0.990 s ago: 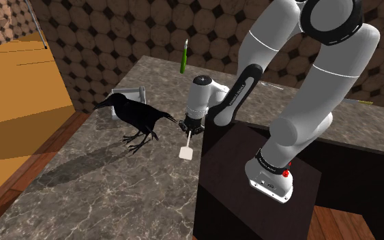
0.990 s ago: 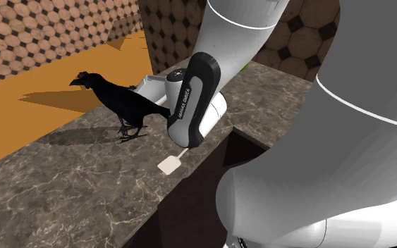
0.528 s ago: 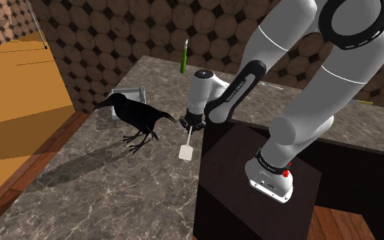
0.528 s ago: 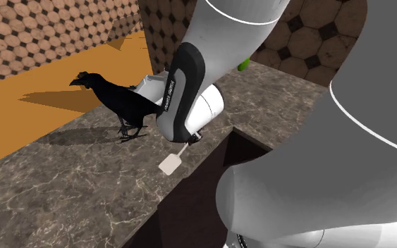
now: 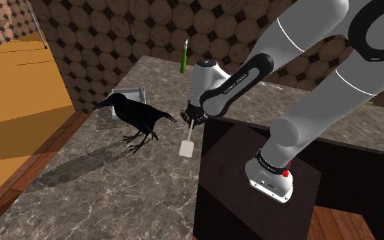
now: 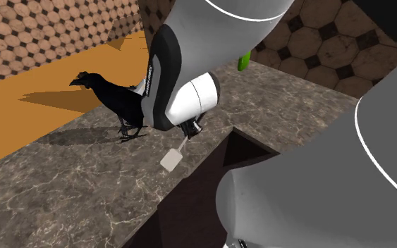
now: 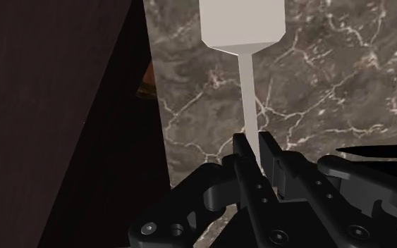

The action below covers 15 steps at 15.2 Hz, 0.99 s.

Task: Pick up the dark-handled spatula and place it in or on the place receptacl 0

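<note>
The black claw (image 7: 253,144) is clamped on the thin shaft of a pale spatula (image 7: 241,25), fingers pressed against it from both sides. The spatula hangs blade-down over a dark marble counter (image 5: 115,191), close to the counter's edge beside the dark box stand (image 5: 252,177). Just to the shoulder view's left of the claw stands a black crow figure (image 5: 137,117). Behind the crow lies a grey tray (image 5: 130,93). Farther back on the counter is a green stick (image 5: 183,56).
</note>
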Motion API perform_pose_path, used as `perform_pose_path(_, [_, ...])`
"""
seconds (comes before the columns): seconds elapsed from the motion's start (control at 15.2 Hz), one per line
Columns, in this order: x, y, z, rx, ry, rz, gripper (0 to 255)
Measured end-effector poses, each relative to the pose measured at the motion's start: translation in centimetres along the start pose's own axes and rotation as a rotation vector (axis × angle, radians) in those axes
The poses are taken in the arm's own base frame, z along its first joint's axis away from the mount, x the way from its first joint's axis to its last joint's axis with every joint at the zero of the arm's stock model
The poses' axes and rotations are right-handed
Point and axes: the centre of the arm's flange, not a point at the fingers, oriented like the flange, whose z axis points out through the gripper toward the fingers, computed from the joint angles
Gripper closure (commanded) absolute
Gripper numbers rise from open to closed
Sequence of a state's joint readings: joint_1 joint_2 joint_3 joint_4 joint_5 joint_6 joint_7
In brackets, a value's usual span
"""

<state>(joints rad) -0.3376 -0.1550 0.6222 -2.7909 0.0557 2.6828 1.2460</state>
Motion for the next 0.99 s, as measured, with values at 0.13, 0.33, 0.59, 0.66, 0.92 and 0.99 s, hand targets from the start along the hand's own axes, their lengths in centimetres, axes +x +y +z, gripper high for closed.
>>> perform_pose_path(0.13, [0.2, 0.0, -1.0, 0.0, 0.0, 0.0, 255])
perform_pose_path(0.33, [0.3, 0.0, -2.5, 0.0, -0.001, 0.001, 255])
perform_pose_path(0.59, [0.5, 0.0, -4.6, 0.0, -0.001, 0.001, 255])
perform_pose_path(0.66, [0.5, 0.0, -5.1, 0.0, -0.001, 0.001, 255])
perform_pose_path(0.92, [0.4, 0.0, -7.4, 0.001, -0.001, 0.0, 255])
perform_pose_path(0.99, [0.5, 0.0, -7.9, 0.001, -0.001, 0.0, 255])
